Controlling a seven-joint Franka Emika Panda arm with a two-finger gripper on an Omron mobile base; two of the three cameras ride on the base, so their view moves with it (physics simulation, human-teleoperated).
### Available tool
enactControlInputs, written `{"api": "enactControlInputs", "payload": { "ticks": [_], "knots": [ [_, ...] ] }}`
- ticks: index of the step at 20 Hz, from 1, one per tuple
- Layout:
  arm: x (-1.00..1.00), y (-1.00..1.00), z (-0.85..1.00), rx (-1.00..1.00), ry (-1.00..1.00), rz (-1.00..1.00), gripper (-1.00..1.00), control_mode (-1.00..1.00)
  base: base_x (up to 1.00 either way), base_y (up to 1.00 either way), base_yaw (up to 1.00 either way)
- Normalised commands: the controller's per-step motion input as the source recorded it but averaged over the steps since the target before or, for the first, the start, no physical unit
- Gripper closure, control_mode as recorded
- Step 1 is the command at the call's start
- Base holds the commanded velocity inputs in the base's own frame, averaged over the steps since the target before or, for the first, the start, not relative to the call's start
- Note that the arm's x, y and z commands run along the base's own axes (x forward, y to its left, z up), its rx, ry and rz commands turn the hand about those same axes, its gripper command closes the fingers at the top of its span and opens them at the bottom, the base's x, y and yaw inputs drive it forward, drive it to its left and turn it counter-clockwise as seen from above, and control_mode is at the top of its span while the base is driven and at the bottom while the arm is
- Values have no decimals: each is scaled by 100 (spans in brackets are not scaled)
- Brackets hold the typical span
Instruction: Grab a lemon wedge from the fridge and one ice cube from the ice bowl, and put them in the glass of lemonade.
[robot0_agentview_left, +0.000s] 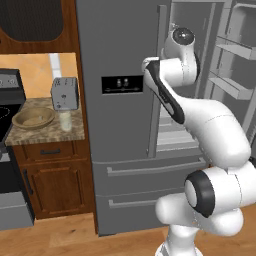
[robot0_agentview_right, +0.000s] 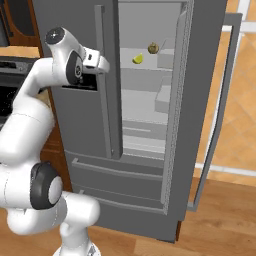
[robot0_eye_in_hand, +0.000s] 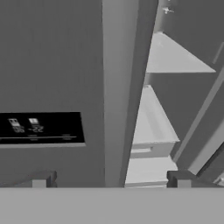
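Fridge (robot0_agentview_left: 120, 150): tall dark-grey steel, right door swung wide open, left door shut with the black dispenser panel (robot0_agentview_left: 122, 84) on its face; two drawers below. Pale shelves show inside the open half.

Arm: white, dark joints, raised in front of the shut left door, wrist level with the dispenser panel.

Worktop (robot0_agentview_left: 45, 131): speckled stone over wooden cabinets, left of the fridge. A dark stove (robot0_agentview_left: 7, 150) stands at its left end.

Toaster (robot0_agentview_left: 65, 93): silver, at the back of the worktop against the wall.

Ice bowl (robot0_agentview_left: 33, 118): wide, shallow, tan-brown, on the worktop in front of and to the left of the toaster. Contents too small to make out.

Glass of lemonade (robot0_agentview_left: 65, 120): small clear tumbler, pale liquid, just right of the bowl and in front of the toaster.

Claw (robot0_eye_in_hand: 111, 178): fingers spread fully apart, nothing between them. In the hand view the tips straddle the inner edge of the shut door, with the dispenser panel to one side and the fridge shelves to the other.

Lemon wedge (robot0_agentview_right: 138, 59): yellow-green, on an upper fridge shelf, well apart from the claw.

Brownish round item (robot0_agentview_right: 153, 48): lumpy, on the same shelf, near the wedge, behind and to its right.
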Motion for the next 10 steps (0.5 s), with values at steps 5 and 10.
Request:
{"api": "enactControlInputs", "payload": {
  "ticks": [5,10],
  "knots": [
    [56,-6,-22,-4,0,0,-100,-100,0,0,0],
    [32,-15,-30,0,0,0,-100,-100,0,0,0]
  ]
}}
